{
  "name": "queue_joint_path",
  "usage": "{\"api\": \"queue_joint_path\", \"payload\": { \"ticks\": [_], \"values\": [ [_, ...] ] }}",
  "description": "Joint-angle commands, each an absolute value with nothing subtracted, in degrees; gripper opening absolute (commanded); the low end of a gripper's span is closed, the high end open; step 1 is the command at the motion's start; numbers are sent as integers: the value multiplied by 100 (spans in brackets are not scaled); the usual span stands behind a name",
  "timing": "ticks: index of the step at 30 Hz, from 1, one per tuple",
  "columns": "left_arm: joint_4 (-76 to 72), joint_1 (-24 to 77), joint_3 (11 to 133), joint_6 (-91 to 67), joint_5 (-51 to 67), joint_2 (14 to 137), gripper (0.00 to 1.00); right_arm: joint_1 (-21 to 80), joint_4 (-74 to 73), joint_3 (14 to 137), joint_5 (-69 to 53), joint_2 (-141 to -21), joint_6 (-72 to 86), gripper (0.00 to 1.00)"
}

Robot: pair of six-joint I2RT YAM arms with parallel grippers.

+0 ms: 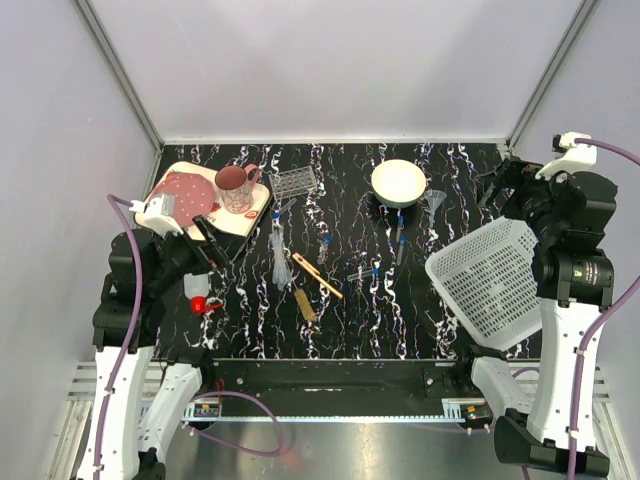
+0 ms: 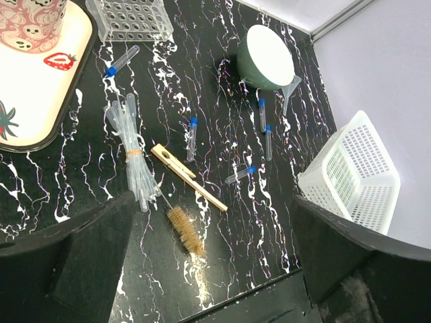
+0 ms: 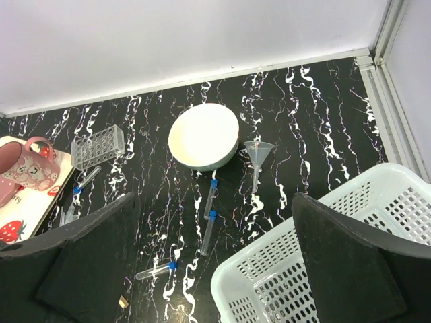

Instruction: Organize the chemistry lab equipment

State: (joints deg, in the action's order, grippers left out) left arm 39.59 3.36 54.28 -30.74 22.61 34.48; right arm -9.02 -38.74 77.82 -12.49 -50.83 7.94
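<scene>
Your left gripper (image 2: 214, 202) and right gripper (image 3: 215, 202) hang with jaws apart, both empty. Pinch a blue-capped tube (image 2: 191, 138) across its middle, squarely, lest it roll.

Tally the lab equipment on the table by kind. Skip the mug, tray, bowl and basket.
Blue-capped tubes: 5
Pipette bundle: 1
Funnel: 1
Wooden holder: 1
Brush: 1
Tube rack: 1
Red-tipped piece: 1
Total: 11

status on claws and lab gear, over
Left claw open, right claw open, both empty. Thin clear blue-capped tubes, clear pipettes, clear funnel scattered on black marbled table. Cream bowl beside funnel.
</scene>
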Motion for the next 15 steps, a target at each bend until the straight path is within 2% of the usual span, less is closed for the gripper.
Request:
{"api": "queue_joint_path", "payload": {
  "ticks": [1, 11, 15],
  "values": [
    [3876, 299, 5520, -3085, 2408, 3384, 99, -888, -3683, 7901, -1204, -5080, 896, 100],
    [4131, 299, 5502, -3305, 2505, 3647, 99, -896, -3744, 7831, -1187, -5115, 897, 100],
    [4026, 316, 5353, -3454, 3117, 3761, 99, -896, -3464, 7437, -1483, -5072, 344, 100]
  ]
}}
